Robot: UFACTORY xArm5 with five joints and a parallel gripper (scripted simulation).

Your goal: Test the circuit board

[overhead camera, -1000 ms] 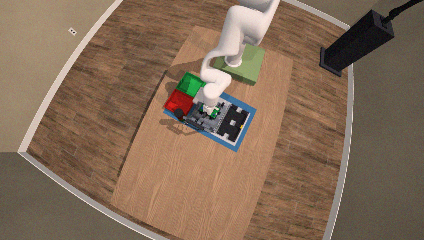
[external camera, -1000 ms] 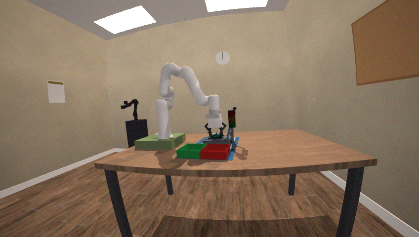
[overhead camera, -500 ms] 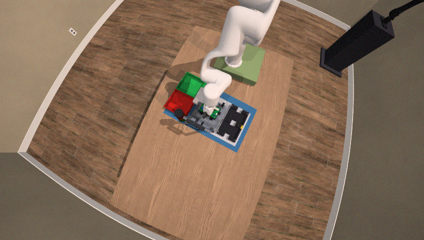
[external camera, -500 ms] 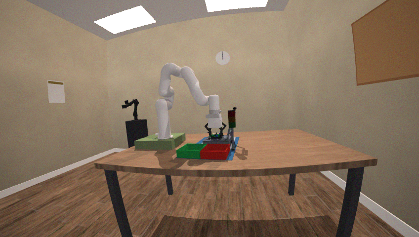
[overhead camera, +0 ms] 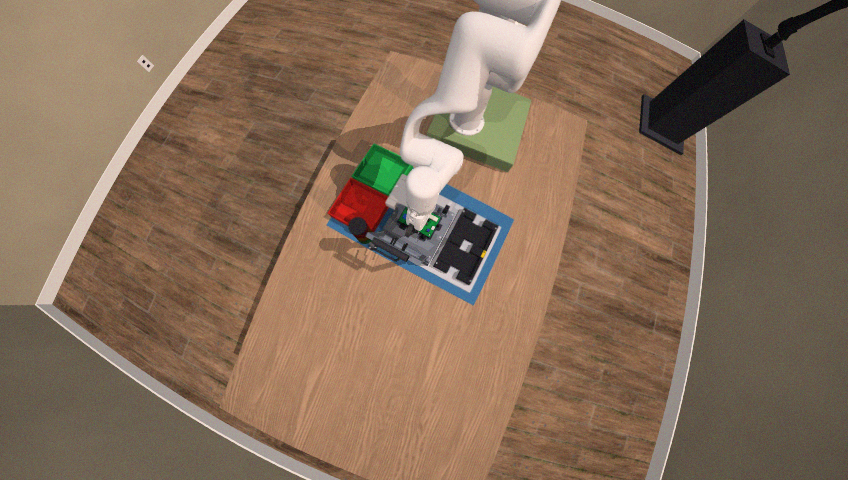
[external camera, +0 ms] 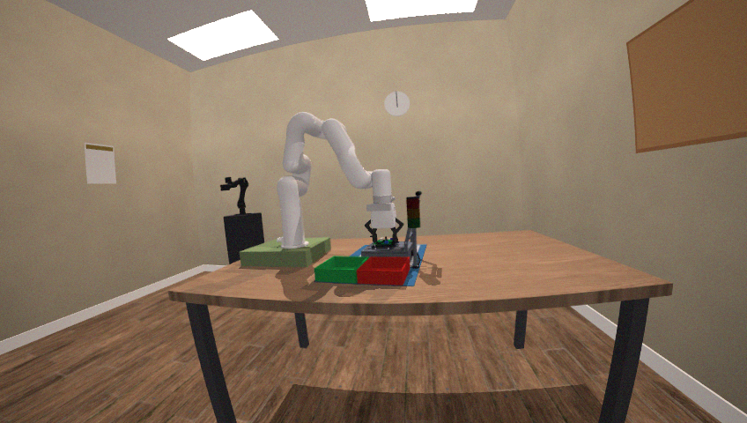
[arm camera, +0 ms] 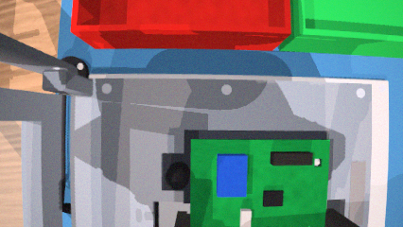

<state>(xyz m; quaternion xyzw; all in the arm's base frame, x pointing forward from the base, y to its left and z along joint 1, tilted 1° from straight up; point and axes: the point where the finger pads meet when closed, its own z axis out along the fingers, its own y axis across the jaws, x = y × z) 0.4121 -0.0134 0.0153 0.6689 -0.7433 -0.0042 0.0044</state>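
Note:
The green circuit board point(overhead camera: 429, 230) point(external camera: 385, 242) point(arm camera: 293, 180) is level, component side up, between the fingertips of my gripper point(external camera: 385, 241) point(arm camera: 259, 220). The gripper is shut on its edges. The board is low over the grey tester point(overhead camera: 425, 252) point(external camera: 385, 252) point(arm camera: 341, 104); any gap below is hard to judge. A white connector point(arm camera: 245, 218) shows at the wrist view's bottom edge. A round black post point(arm camera: 178, 174) is just left of the board. The tester's pins are hidden. The lid point(overhead camera: 389, 248) point(arm camera: 28, 106) stands open. The signal light point(external camera: 413, 211) looks unlit.
The red bin point(overhead camera: 357, 208) point(external camera: 382, 277) point(arm camera: 180, 40) and green bin point(overhead camera: 380, 169) point(external camera: 335, 275) point(arm camera: 350, 45) stand side by side beside the tester, both empty. The black tray point(overhead camera: 476, 228) lies on its other side. The signal light's column rises near the red bin and the lid.

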